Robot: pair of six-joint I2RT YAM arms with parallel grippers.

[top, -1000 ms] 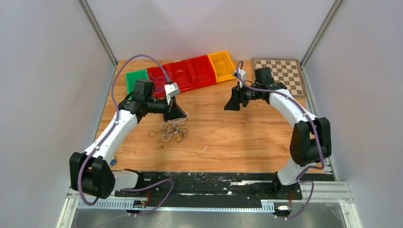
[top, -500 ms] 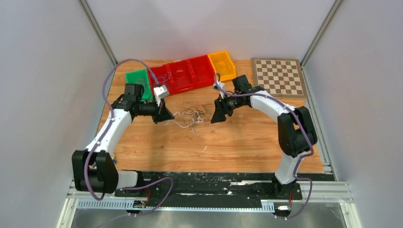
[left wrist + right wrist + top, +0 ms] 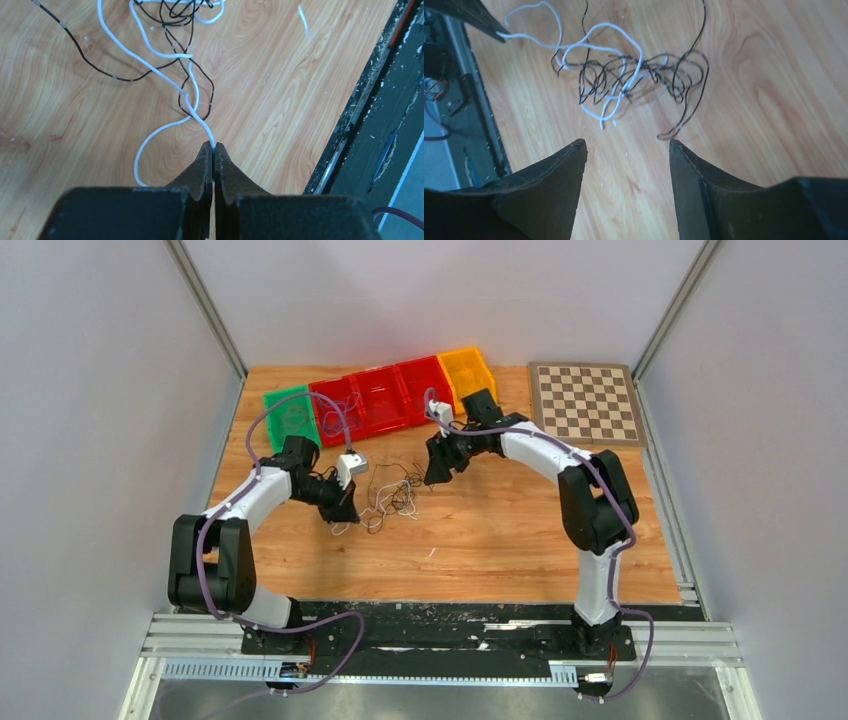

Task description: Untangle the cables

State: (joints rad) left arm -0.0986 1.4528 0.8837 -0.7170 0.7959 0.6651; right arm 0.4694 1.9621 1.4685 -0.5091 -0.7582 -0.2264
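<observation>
Wooden table [image 3: 500, 540] carries the cables [image 3: 388, 495], a loose tangle of thin white and black wires lying near its middle, between the 2 grippers. The left gripper [image 3: 342, 514] sits low at the tangle's left edge; in the left wrist view its jaws are pressed together on a white cable [image 3: 167, 72], pinched right at the fingertips. That strand runs from the tips toward the knot, twisting once with another white run on the way; a free white loop curls off beside it onto the wood; a thin black cable [image 3: 100, 70] crosses under and around it in slack loops. The right gripper [image 3: 436, 472] hangs just beyond the tangle's right side with its jaws spread apart and nothing between them; in the right wrist view its 2 fingers frame bare wood, and the knot lies past the tips, apart from them. Along the far edge stands a row of a green bin [image 3: 288, 416], red bins [image 3: 385, 396] and an orange bin [image 3: 467, 375]; a chessboard [image 3: 588, 400] lies at the far right corner.
</observation>
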